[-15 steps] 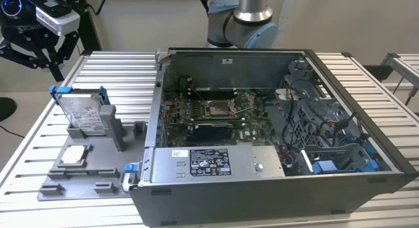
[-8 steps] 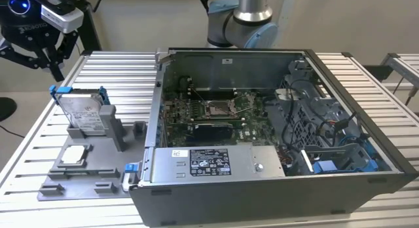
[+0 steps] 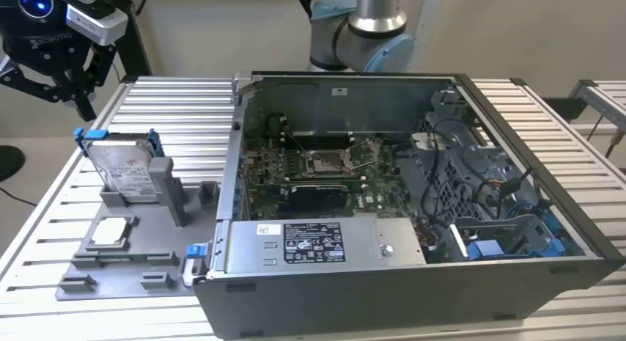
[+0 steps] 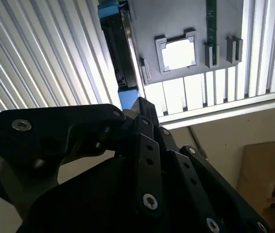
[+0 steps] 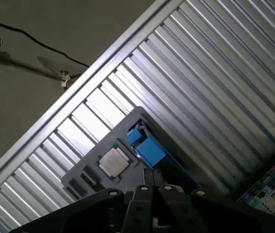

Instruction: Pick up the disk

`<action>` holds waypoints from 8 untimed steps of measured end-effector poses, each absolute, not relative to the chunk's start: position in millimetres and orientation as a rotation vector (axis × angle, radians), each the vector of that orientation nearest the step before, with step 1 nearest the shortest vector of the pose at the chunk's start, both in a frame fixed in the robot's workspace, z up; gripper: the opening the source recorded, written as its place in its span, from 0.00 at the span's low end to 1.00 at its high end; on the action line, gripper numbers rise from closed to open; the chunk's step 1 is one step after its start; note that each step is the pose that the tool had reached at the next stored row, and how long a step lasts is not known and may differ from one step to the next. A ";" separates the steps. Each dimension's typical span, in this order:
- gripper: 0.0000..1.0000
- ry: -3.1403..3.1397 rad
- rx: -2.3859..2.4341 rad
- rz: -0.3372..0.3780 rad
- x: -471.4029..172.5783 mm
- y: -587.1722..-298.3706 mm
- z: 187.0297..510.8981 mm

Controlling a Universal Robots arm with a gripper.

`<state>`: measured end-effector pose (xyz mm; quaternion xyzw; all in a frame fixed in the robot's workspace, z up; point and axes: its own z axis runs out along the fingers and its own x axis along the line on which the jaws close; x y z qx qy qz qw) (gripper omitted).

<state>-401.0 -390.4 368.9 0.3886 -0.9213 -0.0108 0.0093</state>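
The disk (image 3: 124, 166), silver-grey with a white label and a blue caddy around it, stands upright in a slot of the grey holder plate (image 3: 117, 271) on the exterior view's left. My black gripper (image 3: 80, 106) hangs in the air above and behind it, apart from it, shut with nothing between its fingers. In the second wrist view the disk (image 4: 120, 53) appears edge-on just past the gripper (image 4: 137, 104). The first wrist view has its blue caddy end (image 5: 148, 149) right beyond the gripper (image 5: 152, 175).
A small square silver chip (image 3: 110, 231) lies in a frame on the same plate. An open computer case (image 3: 411, 209) with motherboard and grey power supply (image 3: 318, 242) takes up the middle and right of the ribbed metal table (image 3: 176, 106). The arm's base (image 3: 367, 33) stands behind the case.
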 end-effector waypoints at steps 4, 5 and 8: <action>0.00 -2.835 1.308 -0.032 -401.2 -390.3 368.9; 0.00 -2.822 1.334 -0.031 -401.2 -390.3 368.9; 0.00 -2.790 1.399 -0.030 -401.5 -390.2 369.0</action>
